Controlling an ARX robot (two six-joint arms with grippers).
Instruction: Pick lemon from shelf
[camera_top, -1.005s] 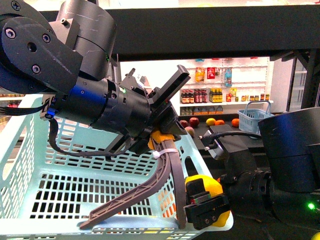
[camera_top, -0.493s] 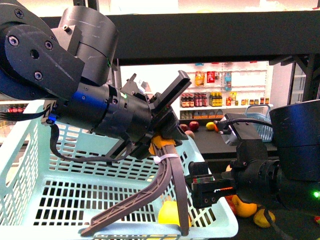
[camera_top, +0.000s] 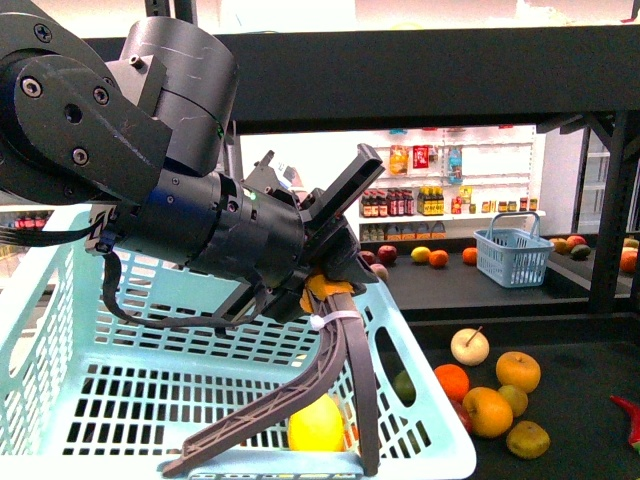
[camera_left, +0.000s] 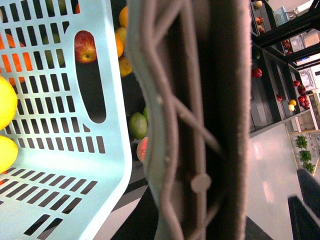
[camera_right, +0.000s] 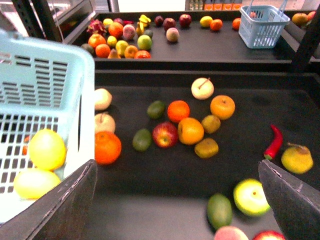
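Lemon (camera_top: 316, 425) first, from the front: it lies on the slatted floor of the basket (camera_top: 405, 335), near the front wall and just behind the handle (camera_top: 345, 370). My left pincer (camera_top: 330, 265) is clamped on the top of that brown handle and holds the basket up beside the shelf (camera_top: 580, 350). Loose fruit sits on the dark tier to the right of the basket. My right arm does not show here.

The left wrist view is almost filled by the handle (camera_left: 190, 125), close up and running through my grip. Beside it is the basket (camera_left: 65, 165), with two yellow fruits at its far edge. One I take for the lemon (camera_left: 4, 102), the other (camera_left: 4, 152) lies just beside it.

From the right wrist, my right pincer (camera_right: 176, 165) stands wide apart and holds nothing, hanging over the fruit-strewn shelf (camera_right: 165, 190) clear of the basket (camera_right: 82, 100). The lemon (camera_right: 46, 148) shows inside the open basket, with the second yellow fruit (camera_right: 32, 182) touching or nearly touching it.

I judge the pick as good as done: the lemon is off the tier and in the basket, and my right jaws have let go. Next, my left grip must hold firm and level so nothing rolls. My right arm must keep away from the basket wall and the fruit below.
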